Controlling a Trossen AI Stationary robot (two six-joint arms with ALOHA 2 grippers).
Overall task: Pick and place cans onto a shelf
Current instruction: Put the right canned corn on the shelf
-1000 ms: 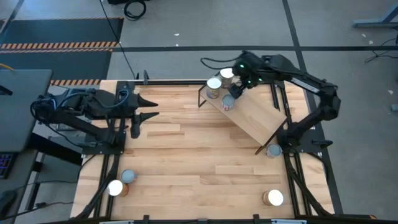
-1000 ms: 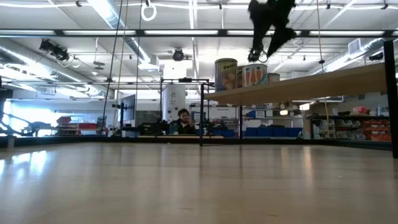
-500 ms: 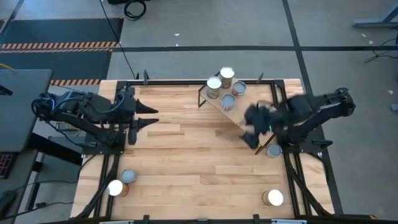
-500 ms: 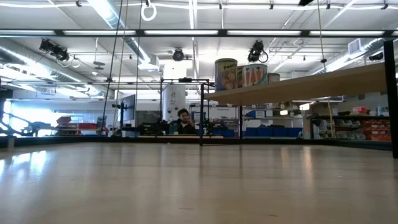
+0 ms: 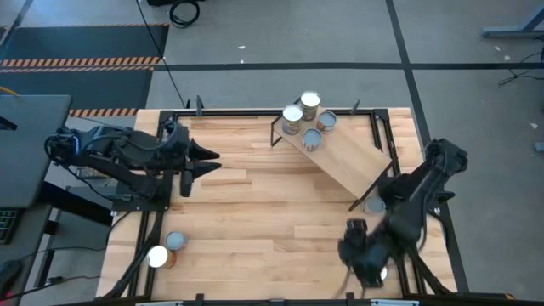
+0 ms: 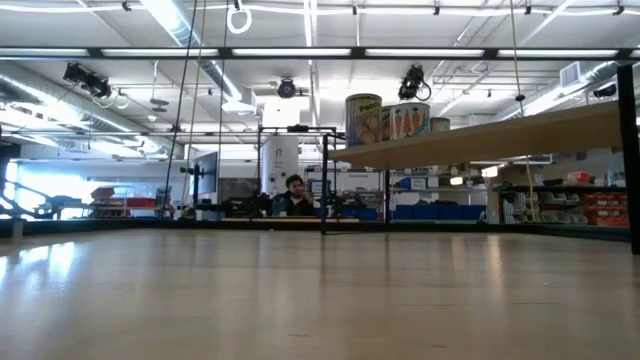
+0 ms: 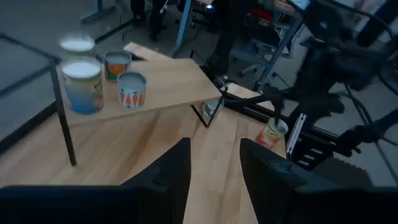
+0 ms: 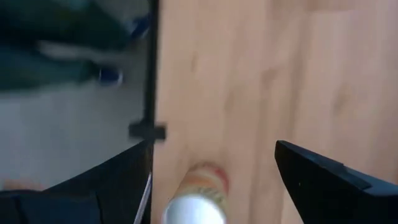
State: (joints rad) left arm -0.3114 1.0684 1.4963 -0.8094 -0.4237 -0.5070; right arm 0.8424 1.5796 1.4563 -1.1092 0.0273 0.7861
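- hanging over the near right corner of the tabletop (image 5: pixel 255 229): right gripper (image 8: pixel 211 180), jaws wide, nothing held.
- sitting right under it, between the spread jaws: one white-topped can (image 8: pixel 194 202), mostly hidden by the arm from above.
- waiting at the far left side of the tabletop: left gripper (image 5: pixel 201 159), jaws parted and empty.
- standing together on the far end of the shelf (image 5: pixel 348 157): four cans (image 5: pixel 304 119).
- set at an angle across the tabletop: the shelf board on its thin black frame.
- resting on the tabletop just beside the shelf's near end: one grey-topped can (image 5: pixel 372 206).
- sitting close together at the near left corner: two more cans (image 5: pixel 165 249).
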